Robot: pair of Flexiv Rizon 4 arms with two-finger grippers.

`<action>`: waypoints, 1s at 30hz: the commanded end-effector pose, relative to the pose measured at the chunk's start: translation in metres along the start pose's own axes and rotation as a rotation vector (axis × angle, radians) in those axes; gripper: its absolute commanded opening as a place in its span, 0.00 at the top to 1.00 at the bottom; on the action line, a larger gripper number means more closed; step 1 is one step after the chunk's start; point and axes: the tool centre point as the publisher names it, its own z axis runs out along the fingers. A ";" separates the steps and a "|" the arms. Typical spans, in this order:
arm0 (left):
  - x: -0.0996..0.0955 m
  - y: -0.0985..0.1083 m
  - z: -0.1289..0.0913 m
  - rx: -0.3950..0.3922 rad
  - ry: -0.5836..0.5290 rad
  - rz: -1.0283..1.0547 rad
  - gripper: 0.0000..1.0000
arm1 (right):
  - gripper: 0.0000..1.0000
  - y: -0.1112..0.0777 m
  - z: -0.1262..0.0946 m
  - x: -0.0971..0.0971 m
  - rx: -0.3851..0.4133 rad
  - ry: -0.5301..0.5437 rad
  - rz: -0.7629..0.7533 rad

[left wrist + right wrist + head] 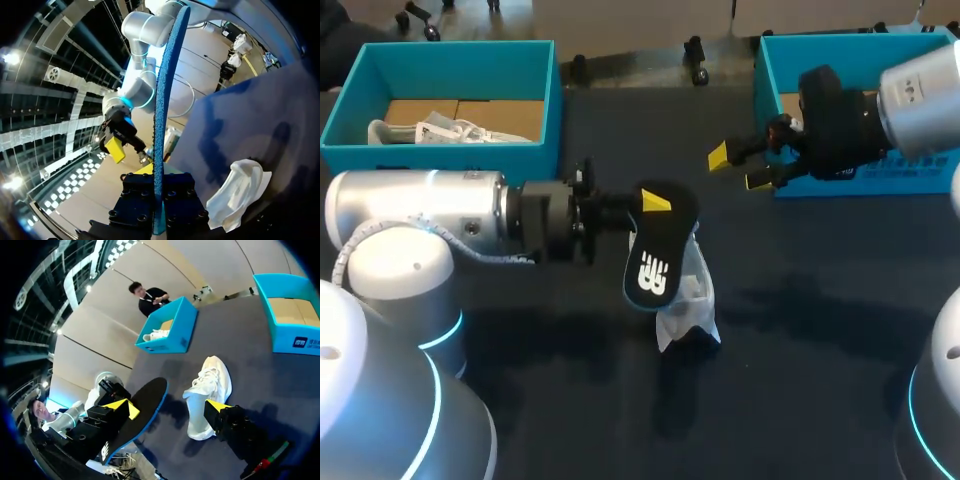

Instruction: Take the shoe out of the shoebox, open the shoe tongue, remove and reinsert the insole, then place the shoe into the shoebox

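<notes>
Left claw (pixel 642 208) is closed on one end of the insole (pixel 655 255), fingers pinching it flat from both sides. In the left wrist view the insole (pixel 162 100) stands edge-on between the closed fingers. It hangs out over the white shoe (pixel 688 295), which lies on the dark tabletop (pixel 820 330) near the middle, out of both boxes. We cannot tell whether the insole's lower end touches the shoe. The right wrist view shows the shoe (pixel 210 390) just beside the insole (pixel 140 415). Right claw (pixel 738 168) is wide open and empty, hovering in front of the right shoebox (pixel 770 70). The left shoebox (pixel 535 100) holds another white shoe (pixel 430 130). We judge the insole thin, light and bendy foam. Gripped at one end it will likely flop and buckle if pushed hard, so it should be fed toe-first at a shallow angle. The shoe looks light, with a soft upper and a stiffer sole, so it will probably slide or tip on the tabletop when the insole presses in. We think the best hold for the right claw is the heel collar or heel counter, the firmest part, which keeps the opening clear. The tongue and laces look too soft to brace by.
</notes>
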 end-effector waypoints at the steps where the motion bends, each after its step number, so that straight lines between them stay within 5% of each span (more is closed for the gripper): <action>1: 0.007 -0.011 -0.008 -0.004 0.003 -0.012 1.00 | 0.00 -0.001 0.000 0.001 -0.001 -0.005 0.002; 6: 0.011 -0.015 -0.009 0.012 0.001 -0.045 1.00 | 0.00 -0.001 0.000 0.001 -0.001 -0.005 0.002; 13: 0.013 -0.021 -0.011 0.027 0.004 -0.075 1.00 | 0.00 -0.003 -0.003 0.010 0.170 -0.087 -0.365; 30: 0.025 -0.033 -0.024 0.065 0.016 -0.131 1.00 | 0.00 -0.033 -0.004 0.005 0.242 -0.138 -0.918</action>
